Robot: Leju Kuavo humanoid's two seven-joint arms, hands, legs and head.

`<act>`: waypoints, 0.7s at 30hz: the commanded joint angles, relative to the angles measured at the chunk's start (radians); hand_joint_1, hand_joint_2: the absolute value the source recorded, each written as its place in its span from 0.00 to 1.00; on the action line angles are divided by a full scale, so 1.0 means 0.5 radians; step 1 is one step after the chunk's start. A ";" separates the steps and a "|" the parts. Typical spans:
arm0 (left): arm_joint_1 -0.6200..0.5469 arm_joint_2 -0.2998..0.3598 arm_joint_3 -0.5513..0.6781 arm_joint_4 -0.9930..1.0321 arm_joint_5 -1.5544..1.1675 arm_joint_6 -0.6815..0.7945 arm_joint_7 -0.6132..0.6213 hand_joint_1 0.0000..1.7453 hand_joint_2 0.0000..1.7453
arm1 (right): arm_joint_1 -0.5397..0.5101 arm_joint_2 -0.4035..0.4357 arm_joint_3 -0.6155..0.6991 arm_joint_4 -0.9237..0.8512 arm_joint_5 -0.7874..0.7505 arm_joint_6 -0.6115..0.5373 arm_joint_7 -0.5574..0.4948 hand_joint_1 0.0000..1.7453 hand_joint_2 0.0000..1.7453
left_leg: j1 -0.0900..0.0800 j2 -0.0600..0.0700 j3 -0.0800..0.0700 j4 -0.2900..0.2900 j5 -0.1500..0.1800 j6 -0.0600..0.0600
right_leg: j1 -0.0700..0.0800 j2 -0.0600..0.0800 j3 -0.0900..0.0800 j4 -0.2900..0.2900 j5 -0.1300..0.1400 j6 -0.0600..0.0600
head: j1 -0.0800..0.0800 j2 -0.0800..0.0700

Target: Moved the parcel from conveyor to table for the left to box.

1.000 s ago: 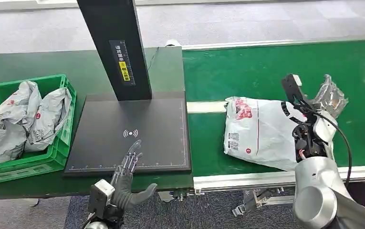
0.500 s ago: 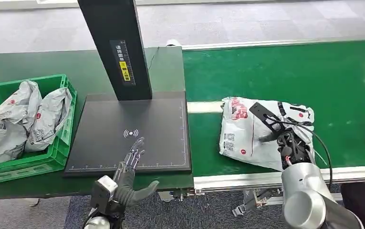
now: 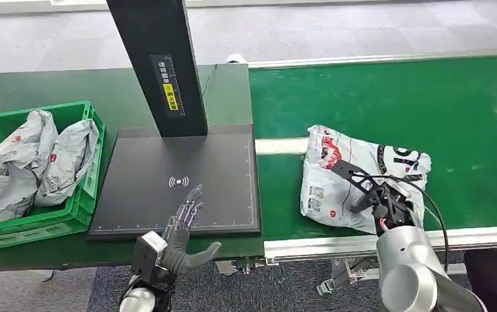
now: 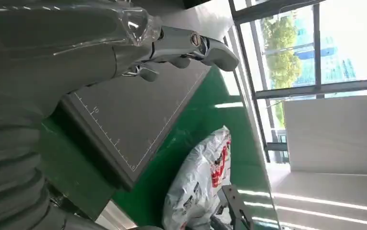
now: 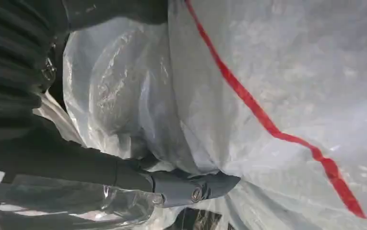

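A white parcel with red and black print lies crumpled on the green conveyor belt, near its front rail. My right hand sits on the parcel's near side and grips it. In the right wrist view the thumb digs into a fold of the parcel's plastic, with the dark fingers on the other side of the bunched film. My left hand hovers open, fingers spread, over the front edge of the black scanner pad. The left wrist view shows this hand above the pad, with the parcel beyond.
A green crate holding two grey parcels stands at the table's left end. A black post rises behind the pad. A metal rail edges the conveyor's front.
My right hand came down from above the parcel's right end onto its near side and closed on it; the parcel bunched up. The left hand edged slightly right, still open.
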 commanded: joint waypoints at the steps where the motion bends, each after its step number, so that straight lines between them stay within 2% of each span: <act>1: -0.070 0.013 -0.001 0.174 0.004 0.001 0.003 0.00 1.00 | 0.042 -0.010 0.040 0.066 0.022 -0.100 -0.066 1.00 1.00 | 0.001 -0.002 0.004 -0.002 0.000 -0.002 | 0.001 -0.002 0.005 -0.002 -0.001 -0.001 | 0.000 0.000; 4: -0.060 0.018 0.004 0.153 0.005 -0.003 0.003 0.00 1.00 | 0.023 -0.013 0.038 0.063 0.020 -0.179 -0.129 1.00 1.00 | 0.001 -0.002 0.005 -0.002 0.000 -0.002 | 0.001 -0.002 0.006 -0.003 0.000 -0.001 | 0.000 0.000; 8: -0.008 0.033 0.021 0.091 0.012 -0.006 0.004 0.00 1.00 | -0.016 0.000 0.063 0.044 0.034 -0.404 -0.237 1.00 1.00 | 0.002 0.001 0.006 -0.005 0.001 -0.004 | 0.002 0.000 0.007 -0.006 0.001 -0.003 | 0.000 0.000; 12: 0.078 0.045 0.043 0.006 0.013 0.002 -0.002 0.00 1.00 | -0.105 0.029 0.005 0.004 -0.061 -0.915 -0.557 1.00 1.00 | -0.001 0.005 0.002 -0.001 -0.001 -0.001 | -0.001 0.005 0.001 0.001 0.000 -0.001 | -0.001 0.000; 13: 0.103 0.044 0.049 -0.025 0.014 0.016 -0.013 0.00 1.00 | -0.132 0.050 -0.102 -0.034 -0.201 -1.228 -0.787 1.00 1.00 | 0.001 0.009 0.006 -0.005 -0.001 -0.005 | 0.001 0.008 0.004 -0.004 0.002 -0.003 | 0.000 0.000; 14: 0.123 0.042 0.051 -0.041 0.013 0.023 -0.013 0.00 1.00 | -0.157 0.059 -0.169 -0.045 -0.292 -1.419 -0.918 1.00 1.00 | -0.001 0.009 0.001 0.000 -0.002 -0.002 | -0.001 0.009 -0.001 0.001 0.001 -0.002 | -0.001 0.000; 15: 0.135 0.041 0.048 -0.050 0.012 0.025 -0.013 0.00 1.00 | -0.178 0.050 -0.166 -0.037 -0.292 -1.406 -0.911 1.00 1.00 | 0.000 0.011 0.002 -0.001 -0.002 -0.003 | -0.001 0.010 0.000 0.000 0.001 -0.002 | -0.001 0.001; 16: 0.152 0.041 0.045 -0.073 0.007 0.041 -0.011 0.00 1.00 | -0.203 0.077 -0.328 -0.079 -0.526 -1.621 -1.179 1.00 1.00 | 0.000 0.011 0.001 0.000 -0.002 -0.003 | -0.001 0.010 -0.001 0.001 0.001 -0.002 | 0.000 0.001; 17: 0.156 0.040 0.044 -0.074 0.007 0.044 -0.011 0.00 1.00 | -0.212 0.063 -0.330 -0.072 -0.532 -1.607 -1.187 1.00 1.00 | -0.002 0.007 -0.001 0.000 -0.001 -0.001 | -0.002 0.006 -0.003 0.002 0.000 -0.001 | -0.001 0.001; 18: 0.159 0.035 0.044 -0.078 0.005 0.062 -0.014 0.00 1.00 | -0.222 0.102 -0.552 -0.153 -0.877 -1.679 -1.514 1.00 1.00 | -0.001 0.009 -0.002 0.001 -0.002 -0.002 | -0.002 0.008 -0.004 0.003 0.000 -0.002 | -0.001 0.000; 20: 0.160 0.027 0.038 -0.081 0.005 0.087 -0.018 0.00 1.00 | -0.241 0.100 -0.776 -0.179 -1.335 -1.701 -1.939 1.00 1.00 | 0.000 0.004 0.000 0.000 -0.001 -0.002 | 0.000 0.004 -0.001 0.000 0.000 -0.001 | 0.000 0.001; 21: 0.157 0.023 0.034 -0.082 0.003 0.099 -0.016 0.00 1.00 | -0.238 0.111 -0.870 -0.233 -1.542 -1.636 -2.096 1.00 1.00 | 0.000 0.005 0.001 -0.001 -0.001 -0.003 | 0.000 0.004 0.001 -0.001 0.000 -0.002 | -0.002 0.000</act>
